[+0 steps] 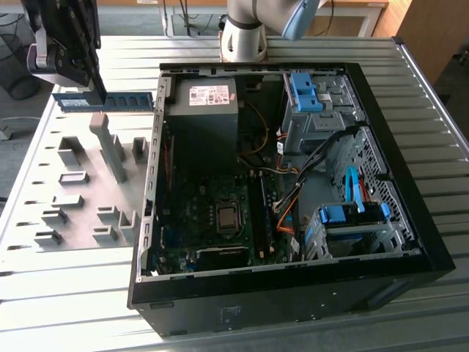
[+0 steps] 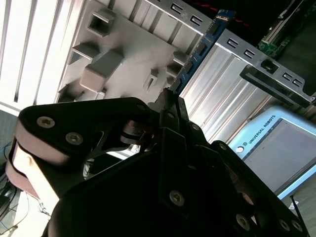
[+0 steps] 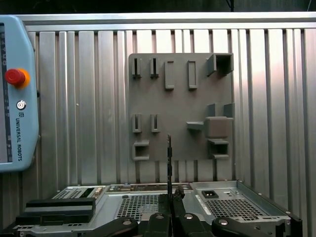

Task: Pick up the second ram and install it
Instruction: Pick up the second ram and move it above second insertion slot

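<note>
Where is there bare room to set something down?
Bare table: the exterior view's lower left, bordered by the grey fixture plate and computer case. Crowded: the plate's holders, the case's inside. The pincer holds the second ram over the plate.

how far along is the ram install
Pickup looks done: the gripper is shut on the second ram, held above the grey holder tray. Left: it is not yet over the open computer case, so seating it on the motherboard remains.

Ribbed metal table (image 1: pixel 73 308) bears fixture plate (image 1: pixel 88 202), computer case (image 1: pixel 293 308).
</note>
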